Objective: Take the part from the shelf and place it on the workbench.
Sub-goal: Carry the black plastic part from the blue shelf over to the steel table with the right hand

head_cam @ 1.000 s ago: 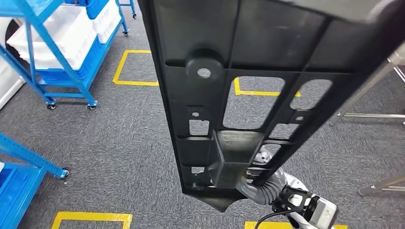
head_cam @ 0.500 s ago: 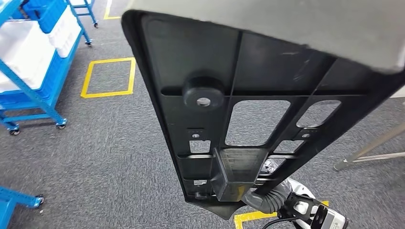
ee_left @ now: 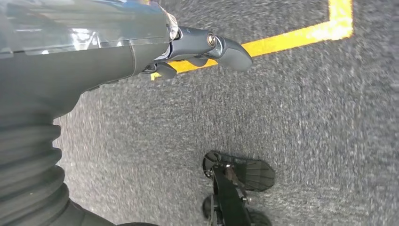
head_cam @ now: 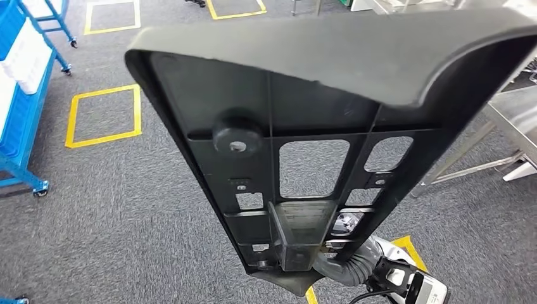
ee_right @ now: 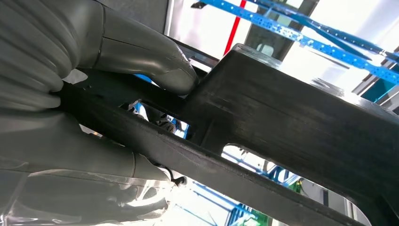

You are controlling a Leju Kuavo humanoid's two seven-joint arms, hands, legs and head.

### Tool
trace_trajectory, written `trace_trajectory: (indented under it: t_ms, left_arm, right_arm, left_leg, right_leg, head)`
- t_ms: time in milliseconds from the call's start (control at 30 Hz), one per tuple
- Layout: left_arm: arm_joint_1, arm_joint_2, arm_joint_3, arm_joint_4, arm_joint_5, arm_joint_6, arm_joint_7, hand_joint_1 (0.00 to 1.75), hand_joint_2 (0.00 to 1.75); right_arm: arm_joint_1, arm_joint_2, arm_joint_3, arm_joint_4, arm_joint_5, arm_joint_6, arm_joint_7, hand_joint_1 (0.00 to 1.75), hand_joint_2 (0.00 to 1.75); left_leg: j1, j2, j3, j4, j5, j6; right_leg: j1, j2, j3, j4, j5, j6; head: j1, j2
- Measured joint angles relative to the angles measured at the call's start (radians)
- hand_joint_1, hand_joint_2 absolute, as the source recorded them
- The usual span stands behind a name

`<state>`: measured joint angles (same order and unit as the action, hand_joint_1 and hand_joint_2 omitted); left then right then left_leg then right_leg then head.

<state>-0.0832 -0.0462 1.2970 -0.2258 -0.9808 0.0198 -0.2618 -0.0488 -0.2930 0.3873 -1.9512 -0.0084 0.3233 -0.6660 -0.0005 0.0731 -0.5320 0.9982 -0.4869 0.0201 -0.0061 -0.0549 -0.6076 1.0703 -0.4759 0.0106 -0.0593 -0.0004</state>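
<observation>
You are carrying the black part [head_cam: 316, 145], clasped in your right robot hand [ee_right: 94, 108], toward the bench [head_cam: 516, 111] at two o'clock; placing is remaining.

Part [head_cam: 304, 114] in my right hand [ee_right: 94, 94]: black plastic, matt, ribbed, faintly scuffed. My hand covers: grey ribbed rubbery sleeve, smooth grey thumb. My left hand [ee_left: 188, 47]: dark glossy plastic fingers. Floor [head_cam: 126, 209]: grey rough carpet, yellow tape. Workbench [head_cam: 516, 114] legs: brushed metal.
</observation>
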Motion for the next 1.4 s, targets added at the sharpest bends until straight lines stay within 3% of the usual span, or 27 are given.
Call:
trace_trajectory:
  t_ms: [67, 133, 200, 267, 333, 367, 400, 433, 500, 567, 633, 667, 733, 800, 867, 900, 933, 1000, 1067, 1133, 1167, 1300, 1367, 1400]
  left_arm:
    - [0.000, 0.000, 0.000, 0.000, 0.000, 0.000, 0.003, 0.00, 1.75]
    - [-0.004, 0.000, 0.001, 0.000, 0.001, 0.000, 0.008, 0.00, 1.75]
    - [-0.007, 0.000, 0.002, 0.000, 0.004, 0.000, 0.014, 0.00, 1.75]
    - [-0.007, 0.000, 0.005, 0.000, 0.008, 0.001, 0.019, 0.00, 1.75]
    - [-0.003, -0.001, 0.010, 0.000, 0.011, 0.002, 0.021, 0.00, 1.75]
    - [-0.002, -0.001, 0.012, 0.000, 0.012, 0.002, 0.021, 0.00, 1.75]
    - [-0.002, -0.001, 0.015, 0.000, 0.012, 0.002, 0.021, 0.00, 1.75]
    - [-0.003, -0.001, 0.017, 0.000, 0.012, 0.002, 0.021, 0.00, 1.75]
    - [-0.004, -0.001, 0.020, 0.000, 0.012, 0.002, 0.021, 0.00, 1.75]
    - [-0.003, -0.001, 0.023, 0.000, 0.012, 0.002, 0.022, 0.00, 1.75]
    - [-0.005, -0.001, 0.024, 0.000, 0.012, 0.004, 0.024, 0.00, 1.75]
    - [-0.007, -0.001, 0.024, 0.000, 0.013, 0.006, 0.025, 0.00, 1.75]
    - [-0.010, -0.001, 0.025, 0.000, 0.016, 0.009, 0.025, 0.00, 1.75]
    - [-0.008, 0.000, 0.025, 0.000, 0.018, 0.012, 0.026, 0.00, 1.75]
    - [-0.006, 0.001, 0.026, 0.000, 0.019, 0.013, 0.026, 0.00, 1.75]
    - [-0.007, 0.001, 0.026, 0.000, 0.020, 0.014, 0.025, 0.00, 1.75]
    - [-0.008, 0.001, 0.026, 0.000, 0.020, 0.014, 0.023, 0.00, 1.75]
    - [-0.009, 0.001, 0.026, 0.000, 0.021, 0.014, 0.021, 0.00, 1.75]
    - [-0.009, 0.001, 0.026, 0.000, 0.021, 0.014, 0.021, 0.00, 1.75]
    - [-0.010, 0.001, 0.026, 0.000, 0.021, 0.015, 0.021, 0.00, 1.75]
    - [-0.012, 0.002, 0.026, 0.000, 0.022, 0.017, 0.021, 0.00, 1.75]
    - [-0.012, 0.004, 0.028, 0.000, 0.027, 0.019, 0.022, 0.00, 1.75]
    - [-0.011, 0.003, 0.028, 0.000, 0.027, 0.019, 0.022, 0.00, 1.75]
    - [-0.009, 0.004, 0.029, 0.000, 0.027, 0.020, 0.023, 0.00, 1.75]
  right_arm:
    - [-0.002, 0.000, 0.000, 0.000, 0.004, 0.005, 0.003, 1.75, 1.75]
    - [-0.002, 0.000, -0.001, 0.000, 0.006, 0.010, 0.006, 1.75, 1.75]
    - [-0.007, -0.001, -0.001, 0.001, 0.007, 0.014, 0.008, 1.75, 1.75]
    - [-0.016, -0.003, 0.000, 0.004, 0.004, 0.019, 0.009, 1.75, 1.75]
    - [-0.022, -0.003, 0.001, 0.011, -0.001, 0.024, 0.009, 1.75, 1.75]
    - [-0.024, -0.003, 0.002, 0.015, -0.004, 0.026, 0.010, 1.75, 1.75]
    - [-0.027, -0.003, 0.003, 0.019, -0.007, 0.027, 0.010, 1.75, 1.75]
    - [-0.031, -0.003, 0.004, 0.023, -0.008, 0.028, 0.010, 1.75, 1.75]
    - [-0.039, -0.003, 0.005, 0.029, -0.011, 0.028, 0.010, 1.75, 1.75]
    - [-0.046, -0.003, 0.006, 0.033, -0.018, 0.027, 0.011, 1.75, 1.75]
    - [-0.054, -0.003, 0.009, 0.035, -0.027, 0.025, 0.016, 1.75, 1.75]
    - [-0.059, -0.003, 0.011, 0.036, -0.030, 0.024, 0.019, 1.75, 1.75]
    - [-0.071, -0.002, 0.015, 0.036, -0.036, 0.023, 0.026, 1.75, 1.75]
    - [-0.081, -0.001, 0.019, 0.038, -0.043, 0.021, 0.033, 1.75, 1.75]
    - [-0.084, 0.000, 0.023, 0.040, -0.049, 0.018, 0.037, 1.75, 1.75]
    - [-0.084, 0.000, 0.024, 0.042, -0.051, 0.016, 0.037, 1.75, 1.75]
    - [-0.085, 0.000, 0.026, 0.043, -0.054, 0.015, 0.038, 1.75, 1.75]
    - [-0.092, 0.000, 0.028, 0.043, -0.059, 0.012, 0.037, 1.75, 1.75]
    - [-0.100, 0.000, 0.030, 0.044, -0.064, 0.011, 0.034, 1.75, 1.75]
    - [-0.104, 0.001, 0.031, 0.048, -0.069, 0.010, 0.029, 1.75, 1.75]
    - [-0.105, 0.001, 0.031, 0.050, -0.073, 0.010, 0.027, 1.75, 1.75]
    - [-0.121, -0.001, 0.032, 0.060, -0.084, 0.009, 0.022, 1.75, 1.75]
    - [-0.123, -0.001, 0.032, 0.061, -0.084, 0.009, 0.022, 1.75, 1.75]
    - [-0.123, -0.001, 0.033, 0.065, -0.085, 0.008, 0.021, 1.75, 1.75]
  left_leg:
    - [-0.004, 0.018, 0.004, 0.001, -0.005, -0.009]
    - [-0.004, 0.030, 0.008, 0.002, -0.011, -0.019]
    - [0.000, -0.006, -0.003, 0.038, -0.039, -0.028]
    - [0.003, -0.054, -0.053, 0.152, -0.102, -0.034]
    - [0.004, -0.066, -0.114, 0.276, -0.148, -0.036]
    - [0.004, -0.067, -0.127, 0.297, -0.144, -0.037]
    - [0.005, -0.068, -0.121, 0.275, -0.119, -0.037]
    - [0.007, -0.074, -0.098, 0.220, -0.080, -0.037]
    - [0.014, -0.120, -0.042, 0.086, -0.019, -0.036]
    - [0.016, -0.154, -0.018, 0.029, -0.005, -0.030]
    - [0.013, -0.138, -0.018, 0.023, 0.000, -0.017]
    - [0.013, -0.128, -0.018, 0.018, 0.004, -0.008]
    - [0.013, -0.104, -0.016, 0.008, 0.011, 0.005]
    - [0.009, -0.079, -0.017, 0.007, 0.012, 0.011]
    - [0.004, -0.053, -0.018, 0.007, 0.011, 0.012]
    - [0.003, -0.041, -0.017, 0.007, 0.010, 0.013]
    - [0.002, -0.030, -0.016, 0.007, 0.008, 0.013]
    - [-0.002, -0.009, -0.012, 0.007, 0.005, 0.009]
    - [-0.006, 0.011, -0.010, 0.008, 0.000, 0.002]
    - [-0.007, 0.033, -0.006, 0.007, -0.004, -0.007]
    - [-0.006, 0.029, -0.004, 0.012, -0.009, -0.013]
    - [0.000, -0.055, -0.050, 0.125, -0.080, -0.030]
    - [0.001, -0.059, -0.059, 0.145, -0.091, -0.030]
    - [0.002, -0.061, -0.081, 0.185, -0.097, -0.033]
  right_leg:
    - [0.010, -0.019, 0.026, -0.054, 0.007, -0.009]
    - [0.009, 0.004, 0.024, -0.058, 0.010, -0.018]
    - [0.003, 0.025, 0.027, -0.065, 0.015, -0.028]
    - [0.000, 0.046, 0.029, -0.067, 0.017, -0.036]
    - [0.001, 0.069, 0.029, -0.066, 0.018, -0.038]
    - [0.001, 0.083, 0.029, -0.065, 0.017, -0.038]
    - [0.000, 0.096, 0.030, -0.064, 0.017, -0.037]
    - [-0.001, 0.109, 0.031, -0.061, 0.016, -0.036]
    - [-0.002, 0.134, 0.028, -0.051, 0.012, -0.027]
    - [-0.004, 0.156, 0.018, -0.045, 0.013, -0.014]
    - [-0.007, 0.175, 0.009, -0.046, 0.019, 0.000]
    - [-0.008, 0.166, 0.005, -0.042, 0.015, 0.005]
    - [-0.006, 0.118, -0.023, 0.016, -0.021, 0.011]
    - [-0.007, 0.073, -0.083, 0.142, -0.082, 0.015]
    - [-0.009, 0.060, -0.123, 0.228, -0.104, 0.016]
    - [-0.008, 0.057, -0.117, 0.218, -0.089, 0.015]
    - [-0.007, 0.050, -0.089, 0.166, -0.059, 0.011]
    - [0.005, 0.008, -0.011, 0.022, -0.004, -0.002]
    - [0.018, -0.022, 0.026, -0.053, 0.012, -0.013]
    - [0.021, -0.003, 0.024, -0.060, 0.013, -0.019]
    - [0.018, 0.008, 0.026, -0.065, 0.016, -0.023]
    - [0.006, 0.040, 0.032, -0.077, 0.025, -0.035]
    - [0.006, 0.043, 0.032, -0.077, 0.025, -0.036]
    - [0.005, 0.057, 0.032, -0.076, 0.025, -0.035]
  head:
    - [0.000, 0.000]
    - [0.000, 0.000]
    - [0.000, 0.000]
    - [0.000, 0.000]
    - [0.000, 0.000]
    - [0.000, 0.000]
    - [0.000, 0.000]
    - [0.000, 0.000]
    - [0.000, 0.000]
    - [0.000, 0.000]
    - [0.000, 0.000]
    - [0.000, 0.000]
    - [0.000, 0.000]
    - [0.000, 0.000]
    - [0.000, 0.000]
    - [0.000, 0.000]
    - [0.000, 0.000]
    - [0.000, 0.000]
    - [0.000, 0.000]
    - [0.000, 0.000]
    - [0.000, 0.000]
    - [0.000, 0.000]
    - [0.000, 0.000]
    - [0.000, 0.000]
